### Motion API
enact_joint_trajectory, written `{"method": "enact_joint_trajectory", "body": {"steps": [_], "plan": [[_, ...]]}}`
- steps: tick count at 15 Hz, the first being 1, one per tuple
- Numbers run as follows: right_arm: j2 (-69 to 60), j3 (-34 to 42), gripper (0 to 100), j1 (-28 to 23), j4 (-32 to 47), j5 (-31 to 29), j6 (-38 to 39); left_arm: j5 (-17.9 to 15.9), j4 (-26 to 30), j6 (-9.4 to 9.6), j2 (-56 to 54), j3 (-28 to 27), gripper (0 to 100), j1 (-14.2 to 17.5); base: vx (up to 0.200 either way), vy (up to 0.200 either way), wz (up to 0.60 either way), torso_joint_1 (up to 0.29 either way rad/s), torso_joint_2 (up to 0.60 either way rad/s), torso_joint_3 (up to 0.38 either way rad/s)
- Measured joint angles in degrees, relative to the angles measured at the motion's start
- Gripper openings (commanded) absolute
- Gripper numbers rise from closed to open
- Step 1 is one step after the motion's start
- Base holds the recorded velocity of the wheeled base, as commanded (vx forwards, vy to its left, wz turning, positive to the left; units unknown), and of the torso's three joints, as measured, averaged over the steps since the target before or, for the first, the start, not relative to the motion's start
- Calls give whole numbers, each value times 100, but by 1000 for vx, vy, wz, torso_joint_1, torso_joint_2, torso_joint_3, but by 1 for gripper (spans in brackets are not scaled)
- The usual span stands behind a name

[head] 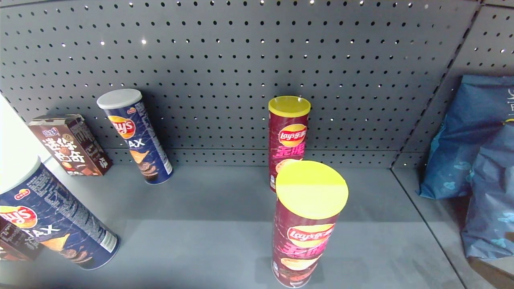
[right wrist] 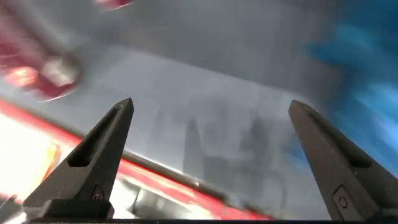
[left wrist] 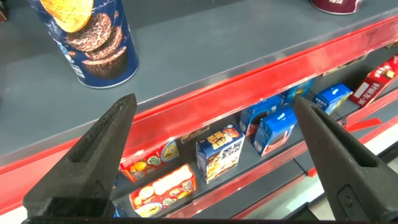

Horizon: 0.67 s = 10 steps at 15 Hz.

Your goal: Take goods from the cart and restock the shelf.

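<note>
Two maroon chip cans with yellow lids stand upright on the grey shelf (head: 209, 224), one at the back (head: 289, 136) and one nearer the front (head: 307, 233). A navy chip can (head: 136, 138) stands at the back left, and another (head: 56, 220) at the front left, both leaning in this view. My left gripper (left wrist: 212, 102) is open and empty in front of the shelf's red front edge (left wrist: 249, 74), with a navy can (left wrist: 93, 43) just beyond. My right gripper (right wrist: 210, 104) is open and empty above the shelf surface, a maroon can (right wrist: 43, 68) off to one side.
A brown snack box (head: 70, 144) stands at the back left. Blue bags (head: 474, 160) fill the neighbouring bay at the right, past a divider. A perforated panel (head: 241, 60) backs the shelf. A lower shelf holds several small boxes (left wrist: 217, 152).
</note>
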Motion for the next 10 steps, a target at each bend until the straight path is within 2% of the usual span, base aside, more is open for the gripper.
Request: {"method": "enact_joint_trajectory", "body": {"steps": [3,6,8,10], "plan": [[-1241,848,100,-1564,82,-156,101,0,0,15,10,0,100,9,0,0,0,0,0,0],[-2439,1537,100,-3450,312,226,-101,1,1,33,16,2,100,22,0,0,0,0,0,0],[-3151,1843,100,-4175,546,749,-511,1,0,39,21,5,100,20,0,0,0,0,0,0],[-3528,1963,100,-4415,564,913,-563,1,1,34,18,5,100,20,0,0,0,0,0,0]]}}
